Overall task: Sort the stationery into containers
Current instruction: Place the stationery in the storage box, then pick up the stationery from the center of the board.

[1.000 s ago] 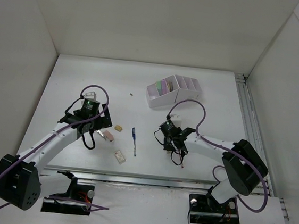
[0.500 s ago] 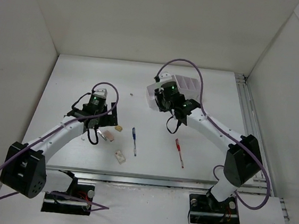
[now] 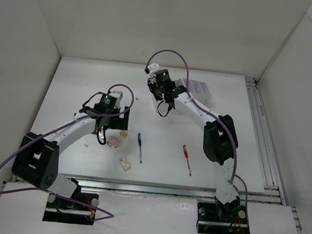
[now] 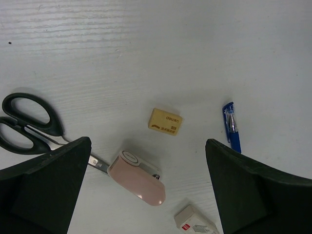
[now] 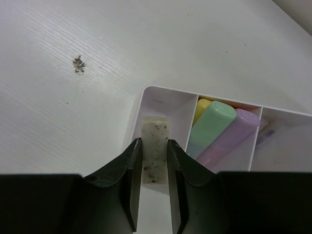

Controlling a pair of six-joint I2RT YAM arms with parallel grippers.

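Surface: white table (image 3: 76,80), white walls around it.
Right gripper (image 5: 154,144): clamped on a speckled pale eraser (image 5: 155,163), over the end compartment of the organizer (image 5: 168,91).
Next compartment: green marker (image 5: 212,122), lilac marker (image 5: 229,139) and yellow marker (image 5: 201,109).
Left gripper (image 4: 147,141): jaws wide apart, holding nothing, above the tan eraser (image 4: 165,122), scissors (image 4: 27,122) and blue pen (image 4: 231,126).
Red pen (image 3: 187,159): on the table, well apart from the organizer.

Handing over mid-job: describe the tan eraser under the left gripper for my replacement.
On the table's left half, find the open left gripper. Beneath it, between the black-handled scissors and the blue pen, lies the tan eraser. Only it is yellowish with printed lettering, unlike the pink case and white packet.
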